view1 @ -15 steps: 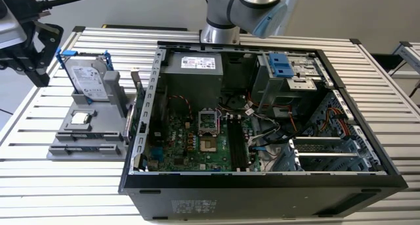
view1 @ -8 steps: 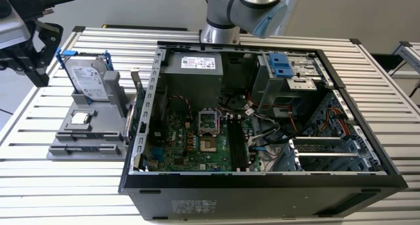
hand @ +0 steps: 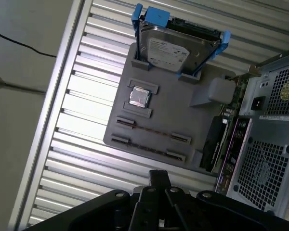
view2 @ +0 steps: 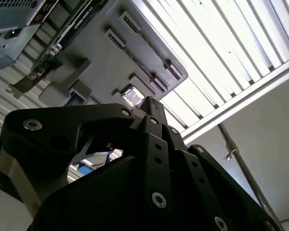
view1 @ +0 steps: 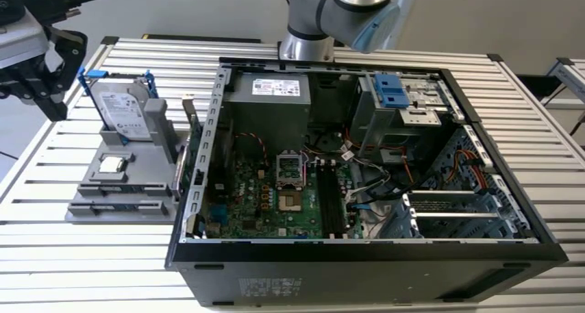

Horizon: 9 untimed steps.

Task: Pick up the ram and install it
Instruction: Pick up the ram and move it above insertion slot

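Observation:
A thin dark strip [hand: 151, 131] stands on edge between two pairs of clips on the grey holder [hand: 173, 110]; it looks like the ram seen edge-on. In the exterior view the same holder [view1: 96, 196] lies on the table at the left of the computer case. My black gripper [view1: 53, 107] hangs above the table's left edge, apart from the holder. In both wrist views its fingers [hand: 159, 177] meet at one tip [view2: 149, 103], shut with nothing between them. Inside the case, dark memory slots [view1: 331, 203] run along the green motherboard [view1: 265, 203].
On the holder stand a silver hard drive with blue rails [view1: 125, 107] and a small square silver chip [view1: 111, 164]. An expansion card [hand: 216, 144] stands on edge at the holder's side by the case. The open black case [view1: 366, 258] holds cables and drive bays.

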Available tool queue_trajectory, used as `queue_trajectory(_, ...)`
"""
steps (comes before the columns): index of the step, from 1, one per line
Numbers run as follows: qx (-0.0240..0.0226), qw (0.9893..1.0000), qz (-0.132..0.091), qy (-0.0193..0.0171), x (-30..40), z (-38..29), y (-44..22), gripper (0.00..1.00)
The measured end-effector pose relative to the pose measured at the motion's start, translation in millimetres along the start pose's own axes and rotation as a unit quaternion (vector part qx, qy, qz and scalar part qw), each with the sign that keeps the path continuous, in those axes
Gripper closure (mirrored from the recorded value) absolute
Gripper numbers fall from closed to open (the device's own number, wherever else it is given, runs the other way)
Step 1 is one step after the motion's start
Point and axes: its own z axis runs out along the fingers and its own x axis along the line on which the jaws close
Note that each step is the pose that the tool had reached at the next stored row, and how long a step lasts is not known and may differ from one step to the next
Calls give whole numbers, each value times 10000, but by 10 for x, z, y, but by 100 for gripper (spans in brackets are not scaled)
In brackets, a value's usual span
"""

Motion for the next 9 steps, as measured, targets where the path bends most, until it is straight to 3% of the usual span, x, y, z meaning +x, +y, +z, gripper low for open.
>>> queue_trajectory(9, -6, 9995, -327, 19, 2, 0, 1, 100)
